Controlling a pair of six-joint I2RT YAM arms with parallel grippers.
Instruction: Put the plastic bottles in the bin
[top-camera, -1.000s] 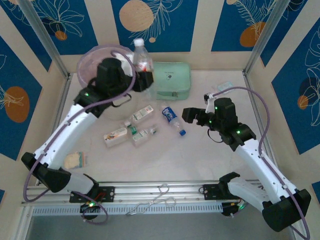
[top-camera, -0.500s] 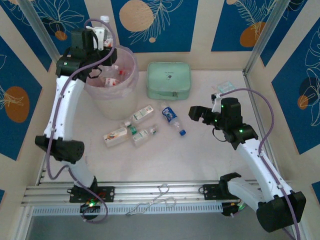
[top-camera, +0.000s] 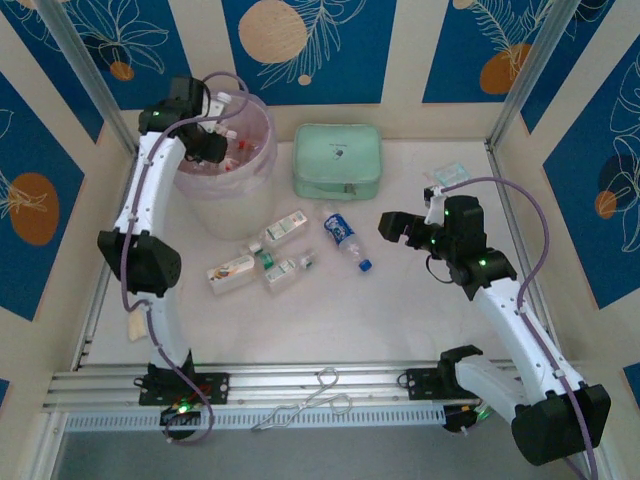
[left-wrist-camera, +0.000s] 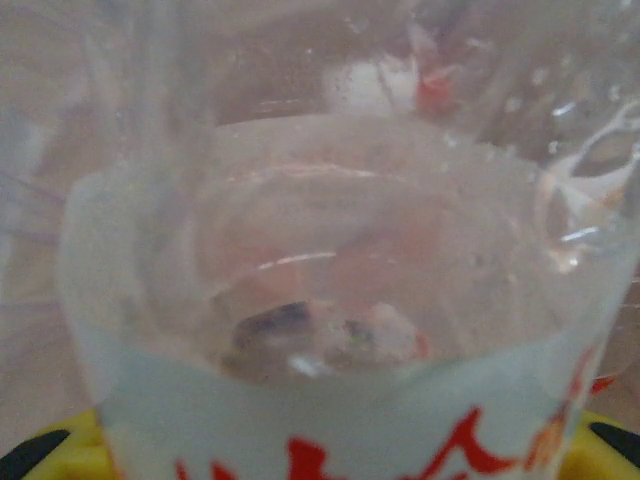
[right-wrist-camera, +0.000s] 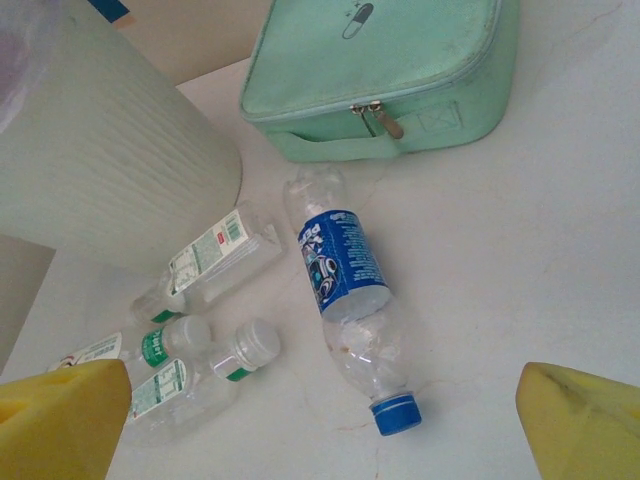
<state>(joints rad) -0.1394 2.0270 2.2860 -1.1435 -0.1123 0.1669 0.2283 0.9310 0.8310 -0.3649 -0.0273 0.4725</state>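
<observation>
The drop was on. The left gripper hung over the round translucent whitish bin lined with a pink bag. It was clamped narrow on a clear plastic bottle with a white label printed in red, which sat between its yellow pads, right against the lens.

Next call, I'd say: open up and let it fall, provided the bottle sat inside the rim.

The right gripper hovered spread wide and empty above a crushed clear bottle with a blue label and blue cap. That one lay on the pale table top near the mint green zip case. Several smaller clear bottles with green-and-white labels lay by the bin's foot.

Hard to read: the bin's contents were a pink-red blur through the plastic. The overhead view didn't settle how deep the held bottle sat.
</observation>
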